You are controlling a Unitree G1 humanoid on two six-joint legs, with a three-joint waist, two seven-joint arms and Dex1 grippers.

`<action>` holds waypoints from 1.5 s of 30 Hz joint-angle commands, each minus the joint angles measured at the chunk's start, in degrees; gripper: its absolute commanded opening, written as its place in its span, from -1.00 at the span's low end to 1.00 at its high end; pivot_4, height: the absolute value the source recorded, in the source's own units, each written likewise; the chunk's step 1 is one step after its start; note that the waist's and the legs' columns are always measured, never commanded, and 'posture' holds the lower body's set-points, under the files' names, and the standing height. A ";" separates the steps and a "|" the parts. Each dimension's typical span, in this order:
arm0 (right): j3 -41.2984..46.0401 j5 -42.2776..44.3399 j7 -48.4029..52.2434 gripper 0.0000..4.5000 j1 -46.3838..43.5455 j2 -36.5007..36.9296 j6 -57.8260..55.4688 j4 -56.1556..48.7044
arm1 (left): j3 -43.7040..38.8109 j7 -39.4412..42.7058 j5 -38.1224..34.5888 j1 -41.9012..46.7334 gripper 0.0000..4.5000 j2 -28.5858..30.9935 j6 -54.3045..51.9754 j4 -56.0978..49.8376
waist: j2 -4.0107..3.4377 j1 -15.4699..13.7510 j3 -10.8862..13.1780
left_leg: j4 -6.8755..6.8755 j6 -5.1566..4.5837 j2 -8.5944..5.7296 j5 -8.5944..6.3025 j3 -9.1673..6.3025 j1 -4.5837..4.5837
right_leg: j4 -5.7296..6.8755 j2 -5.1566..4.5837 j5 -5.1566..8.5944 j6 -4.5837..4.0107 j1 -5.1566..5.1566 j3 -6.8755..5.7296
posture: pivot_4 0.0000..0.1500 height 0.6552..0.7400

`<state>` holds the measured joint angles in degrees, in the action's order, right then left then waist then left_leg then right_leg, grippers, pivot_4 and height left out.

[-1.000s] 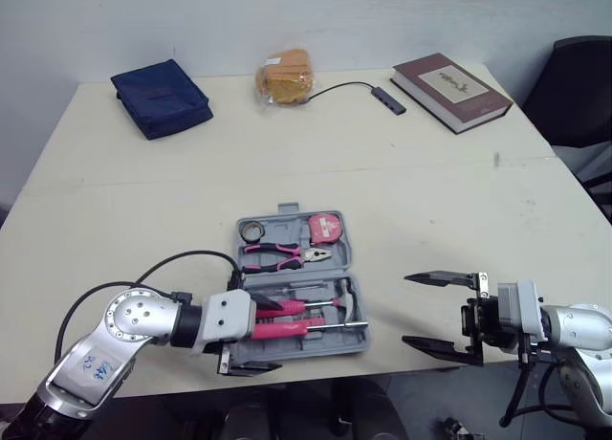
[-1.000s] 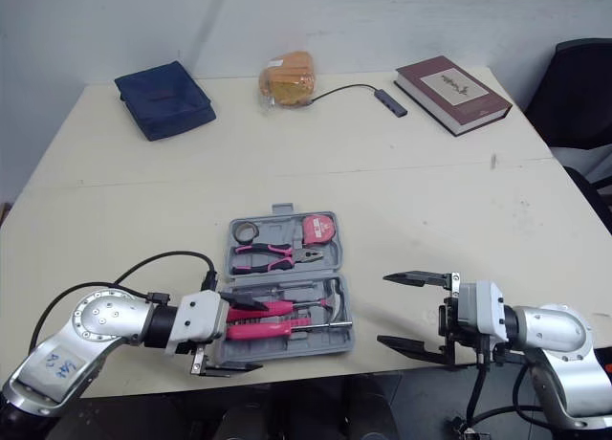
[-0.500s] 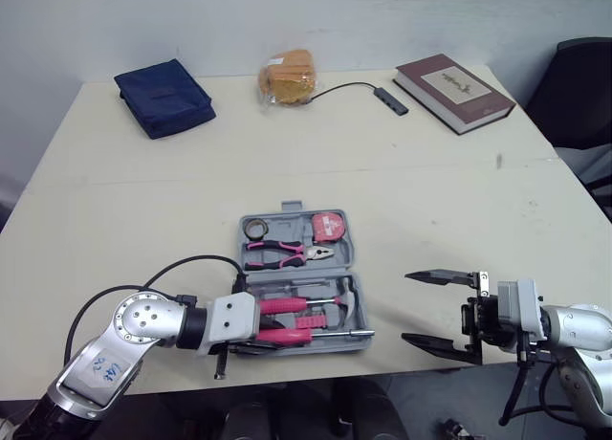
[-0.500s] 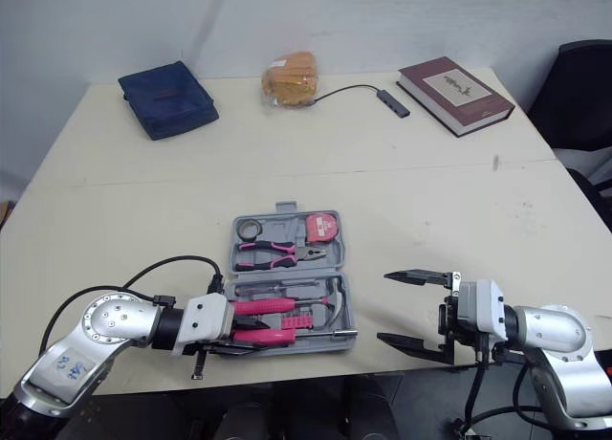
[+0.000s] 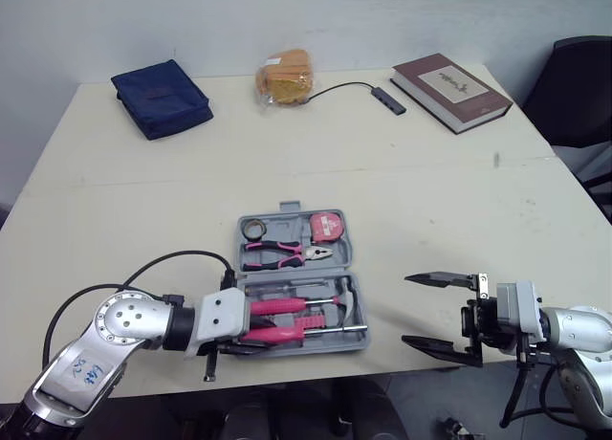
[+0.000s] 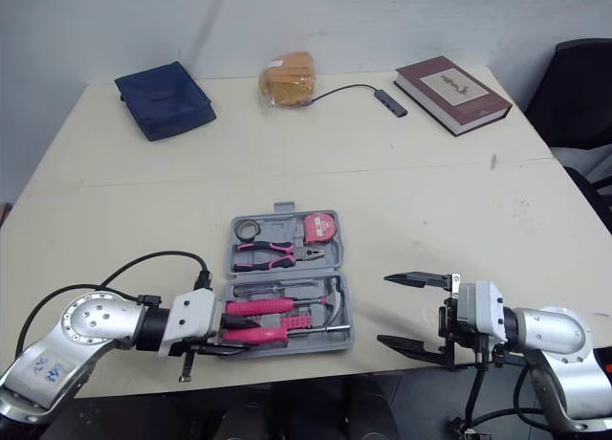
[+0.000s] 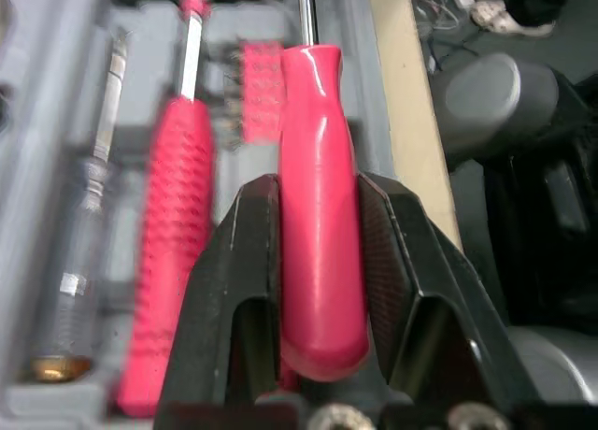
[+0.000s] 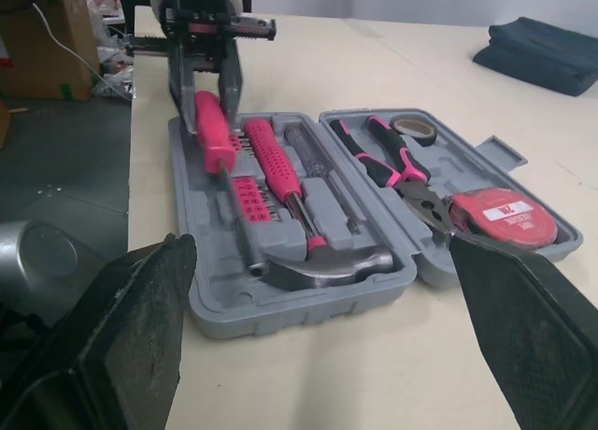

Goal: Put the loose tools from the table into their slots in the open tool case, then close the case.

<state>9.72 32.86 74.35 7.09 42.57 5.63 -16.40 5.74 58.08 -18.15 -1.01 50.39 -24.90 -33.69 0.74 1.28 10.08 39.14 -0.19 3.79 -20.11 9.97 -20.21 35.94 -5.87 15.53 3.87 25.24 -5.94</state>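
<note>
the pink-handled screwdriver (image 5: 287, 333) lies low along the near edge of the open tool case (image 5: 288, 228), its shaft pointing right, over the long front slot. your left claw (image 7: 316, 192) is clamped round the handle, one finger on each side, gripping it lengthwise so the tool lines up with the slot. whether it is fully seated i cannot tell. beside it, farther in, the hammer (image 8: 327, 262) sits in its recess next to a pink bit holder (image 8: 250, 198). the far half of the case holds the pliers (image 5: 282, 253), a tape measure (image 5: 325, 228) and a roll of tape (image 5: 253, 230), so the other slots look filled. the case sits at the near middle of the desk (image 5: 430, 201). your right claw (image 5: 405, 311) hovers wide open with nothing in it, near the desk's near edge to the right of the case, likely waiting for the lid. along the far edge lie a navy pouch (image 5: 161, 98), bagged bread (image 5: 285, 77) and a book (image 5: 449, 91).
</note>
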 commanded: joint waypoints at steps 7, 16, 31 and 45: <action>0.59 0.85 0.27 1.00 -0.40 0.34 -0.26 -2.03 | 1.96 -1.81 3.21 -0.58 -0.76 1.58 -1.67 -1.34 | 0.00 -0.01 0.00 | 0.00 0.00 0.01 0.00 0.00 0.00 | 0.00 0.00 0.00 0.00 0.00 0.01 | 1.00 1.00; 0.53 0.63 0.35 1.00 -0.78 0.15 -0.01 -1.59 | -1.21 -0.53 -0.41 -1.56 0.62 -0.31 2.36 -2.07 | 0.00 0.06 0.00 | 0.00 0.00 0.02 -0.01 0.00 0.00 | -0.01 0.00 0.00 0.00 0.00 0.01 | 1.00 1.00; 0.84 0.54 -1.51 1.00 -0.16 -0.76 -0.22 -1.44 | 0.74 1.62 -0.87 -1.41 -0.76 -7.94 12.22 6.62 | 0.00 0.04 -0.01 | 0.03 0.01 -0.08 0.00 -0.01 0.03 | 0.01 0.02 0.00 0.01 -0.05 -0.01 | 1.00 1.00; 3.17 -0.68 -1.52 1.00 4.13 -0.60 1.94 2.14 | 7.76 -2.67 6.99 -3.45 -0.99 -8.61 9.79 12.13 | -0.23 -0.26 -0.18 | 0.02 -0.05 0.01 -0.04 -0.04 0.15 | -0.07 -0.05 -0.01 0.01 -0.24 -0.03 | 1.00 1.00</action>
<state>11.15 31.86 72.92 10.79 41.92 6.40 -13.24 10.64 56.79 -15.59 -2.62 41.29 -12.68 -24.42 0.51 1.02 9.90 39.16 -0.26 3.80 -20.15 9.92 -20.02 35.85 -5.94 15.52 3.89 24.93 -5.98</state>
